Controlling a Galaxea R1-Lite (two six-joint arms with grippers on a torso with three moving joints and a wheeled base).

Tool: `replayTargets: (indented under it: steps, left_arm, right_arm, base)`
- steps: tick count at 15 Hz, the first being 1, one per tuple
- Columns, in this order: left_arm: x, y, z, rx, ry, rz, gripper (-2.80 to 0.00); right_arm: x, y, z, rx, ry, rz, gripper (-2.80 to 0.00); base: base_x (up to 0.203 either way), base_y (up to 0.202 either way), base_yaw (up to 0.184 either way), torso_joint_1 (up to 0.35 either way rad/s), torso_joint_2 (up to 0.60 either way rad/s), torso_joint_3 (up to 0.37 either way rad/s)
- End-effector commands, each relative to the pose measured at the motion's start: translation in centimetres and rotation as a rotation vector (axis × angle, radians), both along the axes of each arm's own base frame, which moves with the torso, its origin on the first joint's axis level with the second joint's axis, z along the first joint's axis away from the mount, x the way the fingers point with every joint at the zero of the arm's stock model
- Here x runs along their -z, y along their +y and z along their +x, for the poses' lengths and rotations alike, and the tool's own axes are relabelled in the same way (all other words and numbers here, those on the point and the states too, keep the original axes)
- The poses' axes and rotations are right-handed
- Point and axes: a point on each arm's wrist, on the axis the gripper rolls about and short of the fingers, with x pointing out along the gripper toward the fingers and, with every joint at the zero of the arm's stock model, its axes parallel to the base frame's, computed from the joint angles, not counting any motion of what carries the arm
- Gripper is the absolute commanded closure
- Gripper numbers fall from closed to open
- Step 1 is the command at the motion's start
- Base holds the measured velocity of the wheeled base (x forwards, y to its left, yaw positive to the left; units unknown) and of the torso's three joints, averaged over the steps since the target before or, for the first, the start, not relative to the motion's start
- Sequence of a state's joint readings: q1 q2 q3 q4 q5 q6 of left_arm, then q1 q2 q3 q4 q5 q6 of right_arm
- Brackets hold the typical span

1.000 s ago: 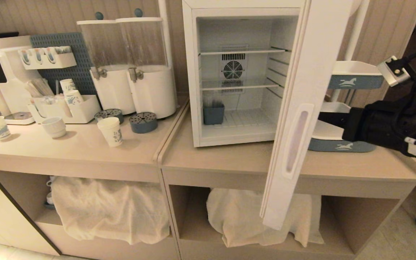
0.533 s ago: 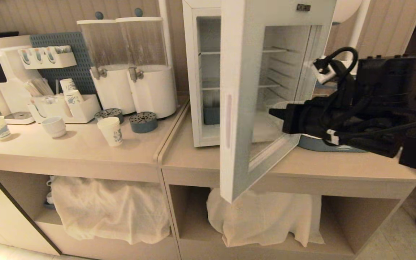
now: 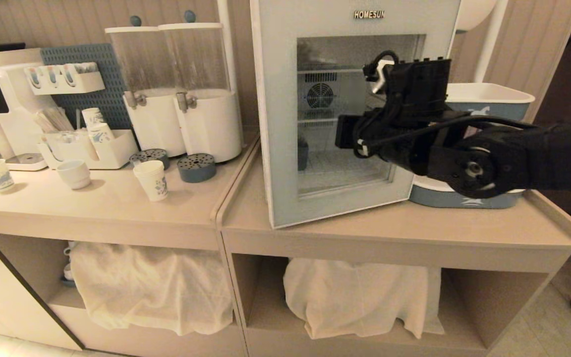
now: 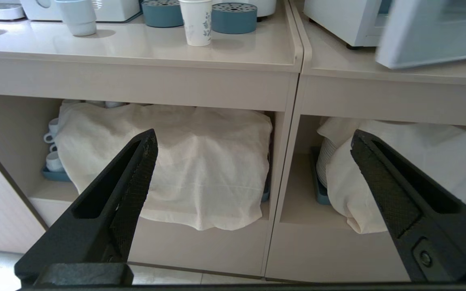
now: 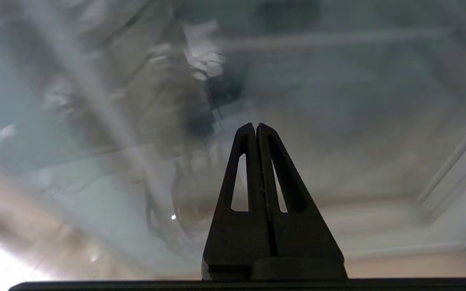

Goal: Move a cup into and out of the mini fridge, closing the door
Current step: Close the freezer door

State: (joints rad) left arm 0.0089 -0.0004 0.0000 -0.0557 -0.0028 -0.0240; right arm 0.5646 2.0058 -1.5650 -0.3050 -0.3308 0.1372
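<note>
Right gripper (image 5: 256, 128) jaws pressed together, empty, tips at the door (image 3: 285, 99) glass, cup (image 3: 151, 180) well apart on counter (image 3: 117, 203), left gripper (image 4: 253, 157) spread wide, empty

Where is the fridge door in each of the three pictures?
Head view: the door fills the top middle, nearly shut.
Left wrist view: its lower corner shows at the top right.
Right wrist view: its glass fills the picture.
Shared landmark: the counter under it.
</note>
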Motion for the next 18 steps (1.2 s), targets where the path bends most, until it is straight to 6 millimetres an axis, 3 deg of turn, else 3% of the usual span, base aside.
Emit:
replayTargets:
  steps: [1, 5, 7, 9, 11, 14, 16, 18]
  left_arm:
    - [0.5, 0.0, 0.1, 0.0, 0.016, -0.001, -2.8]
    - [0.5, 0.0, 0.1, 0.0, 0.016, -0.001, -2.8]
    - [0.5, 0.0, 0.1, 0.0, 0.016, -0.001, -2.8]
    - [0.5, 0.0, 0.1, 0.0, 0.016, -0.001, -2.8]
    - [0.5, 0.0, 0.1, 0.0, 0.016, -0.001, -2.8]
    - [0.5, 0.0, 0.1, 0.0, 0.016, 0.002, -2.8]
    - [0.5, 0.0, 0.1, 0.0, 0.016, 0.001, -2.8]
    - [0.5, 0.0, 0.1, 0.0, 0.016, 0.001, -2.8]
  right_arm:
    - [2.1, 1.1, 3.8, 0.059, 0.005, -0.02, 0.0]
    - [3.4, 0.7, 7.8, 0.125, 0.014, -0.04, 0.0]
    - [4.4, 0.6, 8.4, 0.134, 0.037, -0.058, 0.0]
    - [3.8, 0.4, 8.0, 0.135, 0.034, -0.049, 0.0]
    - [1.4, -0.7, 6.1, 0.131, 0.019, -0.018, 0.0]
    - [-1.9, -4.2, 2.3, 0.1, 0.025, 0.015, 0.0]
    - [-3.4, -7.1, -0.2, 0.087, 0.029, 0.033, 0.0]
    - [-5.8, -11.3, -4.1, 0.051, 0.003, 0.073, 0.0]
  base:
    - [0.0, 0.0, 0.0, 0.0, 0.0, 0.0]
    - [0.0, 0.0, 0.0, 0.0, 0.0, 0.0]
    - [0.0, 0.0, 0.0, 0.0, 0.0, 0.0]
    - [0.0, 0.0, 0.0, 0.0, 0.0, 0.0]
    - [0.0, 0.0, 0.0, 0.0, 0.0, 0.0]
    - [0.0, 0.0, 0.0, 0.0, 0.0, 0.0]
    - [0.0, 0.0, 0.0, 0.0, 0.0, 0.0]
    - [0.0, 0.0, 0.0, 0.0, 0.0, 0.0]
